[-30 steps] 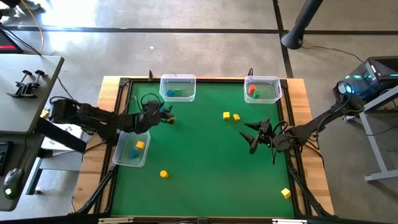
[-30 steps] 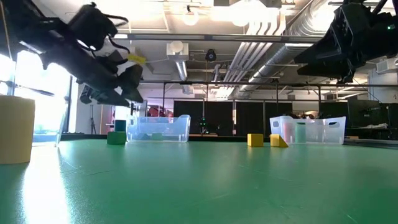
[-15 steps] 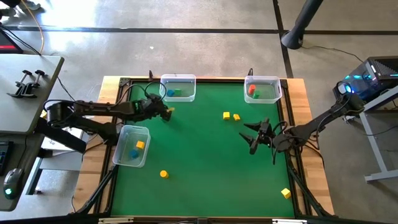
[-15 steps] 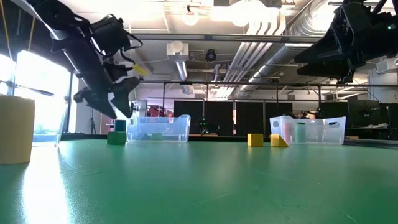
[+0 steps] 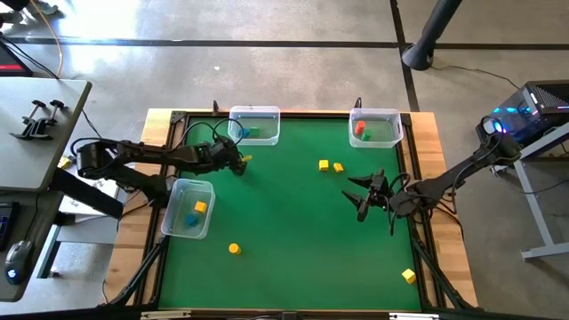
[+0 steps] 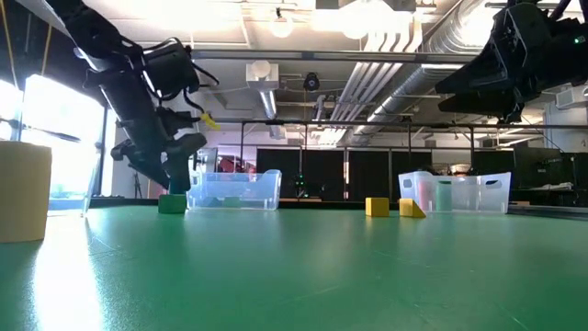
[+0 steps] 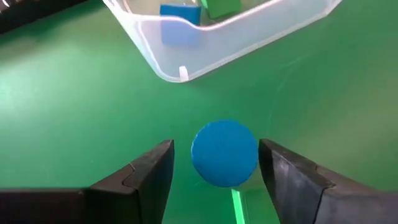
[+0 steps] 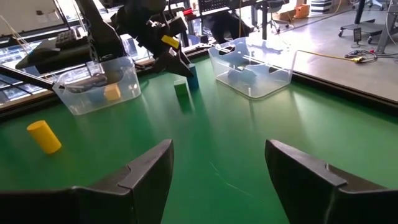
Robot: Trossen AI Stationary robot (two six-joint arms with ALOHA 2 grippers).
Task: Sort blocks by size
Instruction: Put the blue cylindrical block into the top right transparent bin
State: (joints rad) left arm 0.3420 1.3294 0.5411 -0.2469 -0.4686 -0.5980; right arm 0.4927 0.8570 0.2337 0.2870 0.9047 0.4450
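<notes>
Green felt covers the tabletop (image 5: pixel 293 222), framed in pale wood, with a concrete floor around it and a dim room of ceiling pipes behind in the low view. At the far left, a blue cylinder (image 7: pixel 224 153) stands on end with its round face turned up, its long axis vertical, just beside a small green block (image 8: pixel 181 88) and close to the near wall of the far-left bin (image 5: pixel 254 125). That clear bin holds a blue block (image 7: pixel 180 13) and a green one (image 5: pixel 255 132). The far-right bin (image 5: pixel 375 127) holds a red block (image 5: pixel 360 128) and a green piece. A third bin (image 5: pixel 188 209) at the near left holds a yellow block (image 5: pixel 201 206) and a blue one (image 5: pixel 190 219). Loose on the felt lie two yellow blocks (image 5: pixel 331 165) side by side in the middle far area, a yellow cylinder (image 5: pixel 234 249) standing on end near the near-left bin, and a yellow block (image 5: pixel 408 276) at the near right corner. The left pincer (image 7: pixel 214 168) hangs over the blue cylinder with its fingers (image 7: pixel 146 177) spread wide on either side, clear of it and holding nothing. The right pincer (image 8: pixel 214 168) hovers at the right side of the tabletop, fingers wide apart and empty.
</notes>
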